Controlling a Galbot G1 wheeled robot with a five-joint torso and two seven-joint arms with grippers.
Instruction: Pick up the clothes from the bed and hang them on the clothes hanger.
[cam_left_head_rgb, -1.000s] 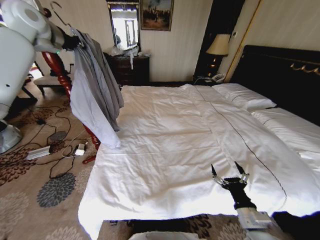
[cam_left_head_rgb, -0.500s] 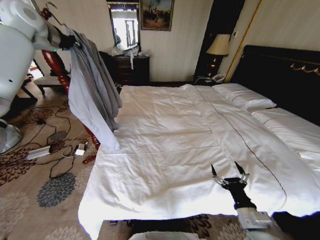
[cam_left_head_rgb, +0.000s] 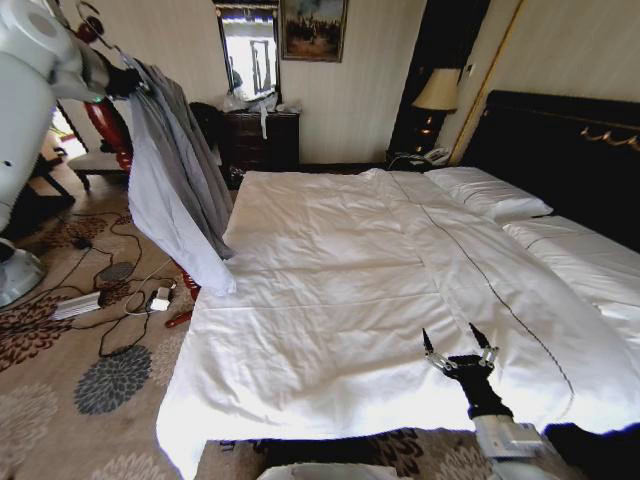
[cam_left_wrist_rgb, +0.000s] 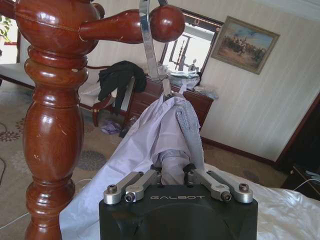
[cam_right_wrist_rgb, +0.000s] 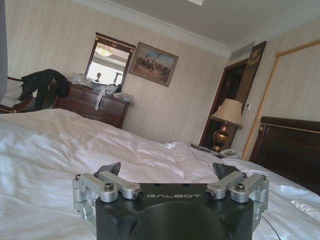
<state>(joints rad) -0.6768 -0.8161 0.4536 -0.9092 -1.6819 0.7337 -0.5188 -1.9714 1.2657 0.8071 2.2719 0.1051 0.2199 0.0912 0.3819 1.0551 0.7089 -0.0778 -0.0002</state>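
The light grey clothes (cam_left_head_rgb: 178, 170) hang on the clothes hanger, whose shoulders are hidden under the fabric. Its silver wire hook (cam_left_wrist_rgb: 150, 47) rises across a peg of the red wooden coat stand (cam_left_wrist_rgb: 50, 125), just behind the peg's ball end. My left gripper (cam_left_head_rgb: 127, 82) is raised at the far left, shut on the clothes hanger at the jacket's neck (cam_left_wrist_rgb: 167, 125). The jacket's hem dangles beside the bed (cam_left_head_rgb: 340, 280). Low over the bed's near edge, my right gripper (cam_left_head_rgb: 457, 345) is open and holds nothing; the right wrist view shows the gripper (cam_right_wrist_rgb: 167, 170) above the white duvet (cam_right_wrist_rgb: 50, 145).
The coat stand (cam_left_head_rgb: 108, 125) rises left of the bed. Cables and a power strip (cam_left_head_rgb: 78, 303) lie on the patterned carpet. A dark dresser (cam_left_head_rgb: 258, 135) with a mirror stands at the back. A black garment (cam_left_wrist_rgb: 120, 77) is draped over a chair. A lamp (cam_left_head_rgb: 437, 92) and the black headboard (cam_left_head_rgb: 560, 150) are to the right.
My left arm has carried the hanger and jacket leftward, closer to the coat stand. The right gripper has not moved.
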